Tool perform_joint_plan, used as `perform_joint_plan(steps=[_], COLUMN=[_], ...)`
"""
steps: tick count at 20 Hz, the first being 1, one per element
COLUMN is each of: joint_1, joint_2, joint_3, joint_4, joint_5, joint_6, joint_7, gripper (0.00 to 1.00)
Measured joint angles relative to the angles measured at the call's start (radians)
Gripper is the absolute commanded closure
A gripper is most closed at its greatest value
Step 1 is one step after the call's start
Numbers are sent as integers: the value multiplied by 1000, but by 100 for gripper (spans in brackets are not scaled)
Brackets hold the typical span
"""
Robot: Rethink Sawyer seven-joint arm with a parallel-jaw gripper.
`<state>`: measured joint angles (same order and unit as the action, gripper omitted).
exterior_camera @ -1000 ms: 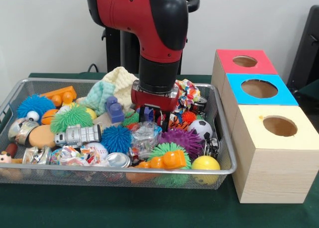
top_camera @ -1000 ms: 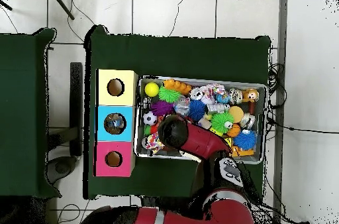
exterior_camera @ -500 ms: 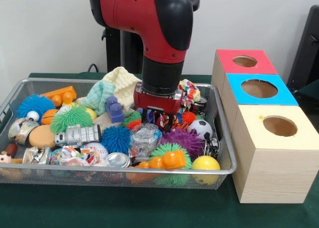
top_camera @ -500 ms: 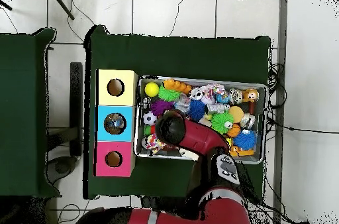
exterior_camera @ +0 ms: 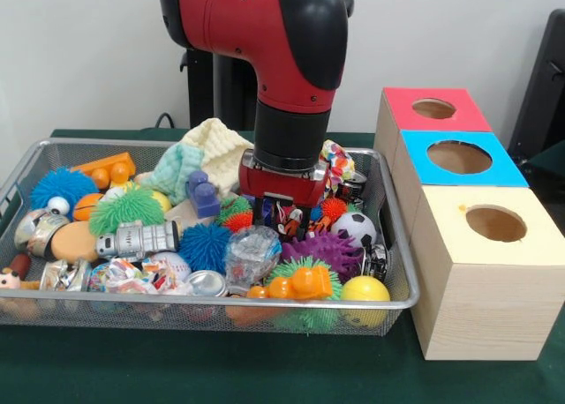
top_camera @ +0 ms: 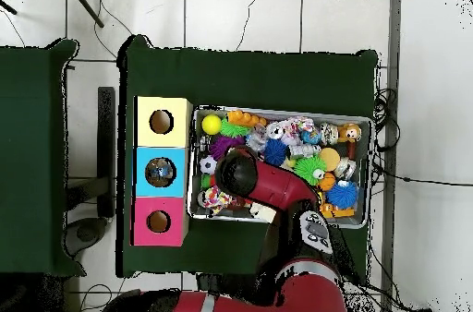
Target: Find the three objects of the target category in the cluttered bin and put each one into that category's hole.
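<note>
From the front, you are seeing the arm [exterior_camera: 282, 60] coming down into the middle of the cluttered bin [exterior_camera: 388, 245], and its red wrist block is hiding much of the toys behind it. The claw [exterior_camera: 284, 217] is sitting low among the clutter, its dark tips poking out just above a purple spiky ball [exterior_camera: 328, 250] and beside a small orange-red spiky ball [exterior_camera: 332, 207]. Something striped is showing between the tips, and the claw is wide open, but you cannot tell whether it is gripping the striped thing. A crumpled clear wrapper [exterior_camera: 252, 252] is lying just in front. The bin is resting on the green surface [exterior_camera: 177, 369], just beside three wooden boxes: the yellow-topped box [exterior_camera: 494, 223] nearest the camera, the blue-topped box [exterior_camera: 459, 157] behind it, and the red-topped box [exterior_camera: 434, 109] farthest.

From overhead, you are looking at the arm [top_camera: 272, 193] covering the claw entirely. The bin [top_camera: 369, 174] is lying right of the row of boxes, and a yellow ball [top_camera: 212, 124] is resting in the corner by the yellow-topped box [top_camera: 162, 122].
</note>
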<state>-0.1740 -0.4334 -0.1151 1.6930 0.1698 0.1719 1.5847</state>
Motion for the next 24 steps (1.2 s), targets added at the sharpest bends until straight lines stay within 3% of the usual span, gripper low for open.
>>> perform_joint_plan(steps=[10, 24], joint_1=[12, 135], joint_2=[2, 55], joint_3=[-13, -198], joint_4=[-6, -103], joint_5=[0, 0], joint_6=[0, 0], joint_7=[0, 0], gripper=[0, 0])
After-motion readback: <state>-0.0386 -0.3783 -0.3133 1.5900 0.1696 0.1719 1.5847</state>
